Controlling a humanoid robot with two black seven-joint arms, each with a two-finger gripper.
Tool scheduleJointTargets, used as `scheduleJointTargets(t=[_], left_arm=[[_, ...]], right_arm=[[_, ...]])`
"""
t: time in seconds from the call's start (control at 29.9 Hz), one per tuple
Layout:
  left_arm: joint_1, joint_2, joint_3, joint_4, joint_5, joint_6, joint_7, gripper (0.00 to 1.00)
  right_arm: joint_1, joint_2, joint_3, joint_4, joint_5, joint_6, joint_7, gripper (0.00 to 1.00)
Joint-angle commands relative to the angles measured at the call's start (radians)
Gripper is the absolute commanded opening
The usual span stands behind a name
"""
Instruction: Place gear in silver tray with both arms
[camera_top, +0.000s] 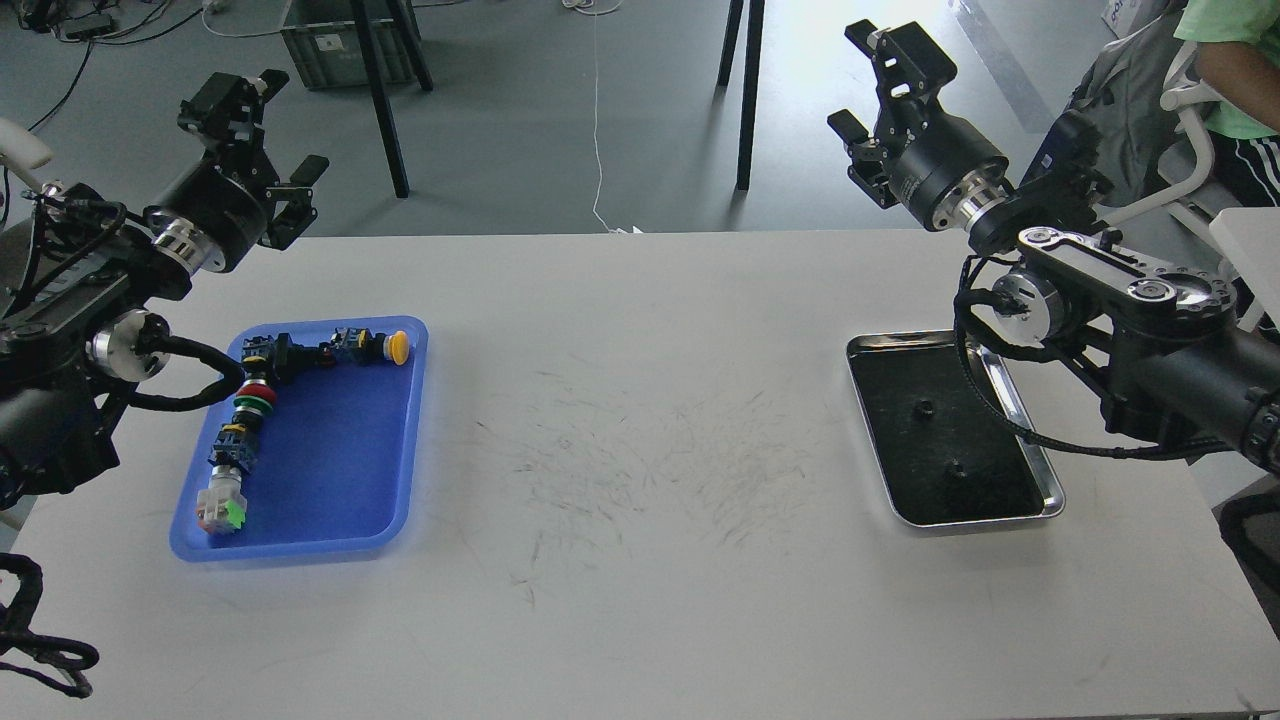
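The silver tray lies on the right side of the white table, partly under my right arm. Two small dark round parts lie on its dark bottom, one near the middle and one nearer the front; they look like gears, but are too small to be sure. My right gripper is open and empty, raised beyond the table's far edge, well behind the tray. My left gripper is open and empty, raised over the table's far left corner.
A blue plastic tray on the left holds several push-button switches in an L-shaped row, one with a yellow cap. A seated person is at the far right. Table legs stand behind the table.
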Motion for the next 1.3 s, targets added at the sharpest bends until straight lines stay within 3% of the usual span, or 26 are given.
scheduleJointTargets(t=[0.0,0.03,0.13,0.27,0.57,0.94,1.04,1.27], left_arm=[[-0.022,-0.015,-0.034,0.009,-0.026,0.0,0.0,0.99],[-0.024,-0.016,-0.054,0.011,-0.041,0.0,0.0,0.99],[-0.027,-0.038,-0.081,0.037,-0.066,0.0,0.056,0.99],[-0.023,-0.076,-0.095,0.046,-0.075,0.0,0.067,0.99],[-0.013,-0.075,-0.106,0.05,-0.09,0.0,0.062,0.99],[-0.007,-0.071,-0.103,0.066,-0.09,0.0,0.055,0.99],[-0.009,-0.071,-0.103,0.066,-0.09,0.0,0.055,0.99],[-0.006,-0.07,-0.103,0.067,-0.09,0.0,0.053,0.99]], right_arm=[[-0.01,0.02,0.019,0.0,0.018,0.016,0.0,0.98],[-0.018,0.024,0.027,0.002,0.035,0.016,0.0,0.98],[-0.049,0.034,0.075,0.0,0.13,0.022,0.0,0.98],[-0.066,0.052,0.13,-0.003,0.199,0.025,-0.005,0.98],[-0.079,0.067,0.164,-0.004,0.268,0.024,-0.042,0.99],[-0.076,0.064,0.156,-0.012,0.26,-0.019,-0.021,0.99],[-0.076,0.064,0.155,-0.012,0.26,-0.033,-0.042,0.99],[-0.073,0.063,0.15,-0.006,0.253,-0.052,-0.032,0.99]])
